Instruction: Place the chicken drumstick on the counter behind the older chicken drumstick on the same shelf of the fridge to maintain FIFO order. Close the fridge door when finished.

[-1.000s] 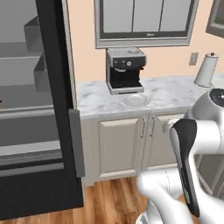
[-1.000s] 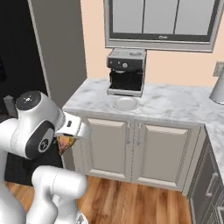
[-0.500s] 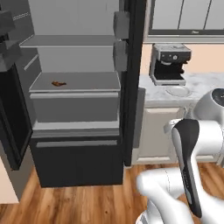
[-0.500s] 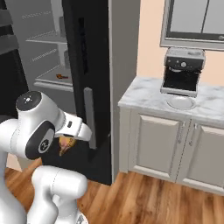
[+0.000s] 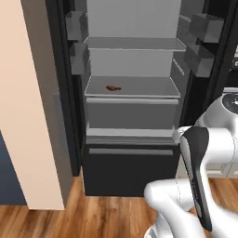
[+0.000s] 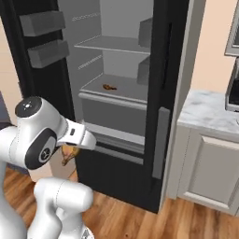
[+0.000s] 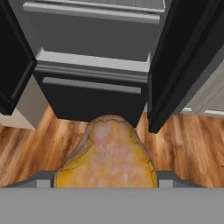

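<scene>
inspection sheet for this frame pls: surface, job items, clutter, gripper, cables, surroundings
Surface: grey shelf inside the open fridge; marble counter to its right.
Job's things: older chicken drumstick lies on the shelf, left of centre; golden chicken drumstick sits in the gripper.
Clutter: nothing seen on the shelf besides the older drumstick.
Grippers: low in front of the bottom drawer, closed on the golden drumstick.
Cables: nothing seen.
Surroundings: wooden floor, beige wall, both fridge doors open.
</scene>
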You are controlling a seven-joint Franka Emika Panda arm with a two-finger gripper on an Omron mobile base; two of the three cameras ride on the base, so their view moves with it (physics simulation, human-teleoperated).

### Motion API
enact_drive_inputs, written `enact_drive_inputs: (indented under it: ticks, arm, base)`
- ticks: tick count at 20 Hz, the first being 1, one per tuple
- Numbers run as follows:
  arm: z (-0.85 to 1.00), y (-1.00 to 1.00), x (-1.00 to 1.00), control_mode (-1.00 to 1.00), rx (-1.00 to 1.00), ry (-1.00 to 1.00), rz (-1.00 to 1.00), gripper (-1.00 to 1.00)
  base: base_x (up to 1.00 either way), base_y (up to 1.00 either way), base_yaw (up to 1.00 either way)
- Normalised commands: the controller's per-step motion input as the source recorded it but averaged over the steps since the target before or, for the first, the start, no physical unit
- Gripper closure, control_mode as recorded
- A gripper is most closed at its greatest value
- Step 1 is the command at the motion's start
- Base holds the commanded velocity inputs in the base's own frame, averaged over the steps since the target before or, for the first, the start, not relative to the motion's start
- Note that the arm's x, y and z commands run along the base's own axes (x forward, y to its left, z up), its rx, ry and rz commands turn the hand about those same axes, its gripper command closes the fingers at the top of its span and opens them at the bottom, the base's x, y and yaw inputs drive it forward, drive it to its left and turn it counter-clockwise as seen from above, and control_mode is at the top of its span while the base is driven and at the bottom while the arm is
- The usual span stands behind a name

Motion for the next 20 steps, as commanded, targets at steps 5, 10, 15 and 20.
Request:
enact_drive_inputs:
  ticks: [5,10,15,20]
  arm:
    - [0.00,0.00,0.00,1.00,0.00,0.00,0.00,1.00]
    - [0.00,0.00,0.00,1.00,0.00,0.00,0.00,1.00]
    - [0.00,0.00,0.00,1.00,0.00,0.00,0.00,1.00]
    - [0.00,0.00,0.00,1.00,0.00,0.00,0.00,1.00]
  base:
    - [0.68,0.32,-0.12]
    - [0.70,0.42,-0.15]
    - [0.80,0.40,-0.15]
    - [0.71,0.03,-0.12]
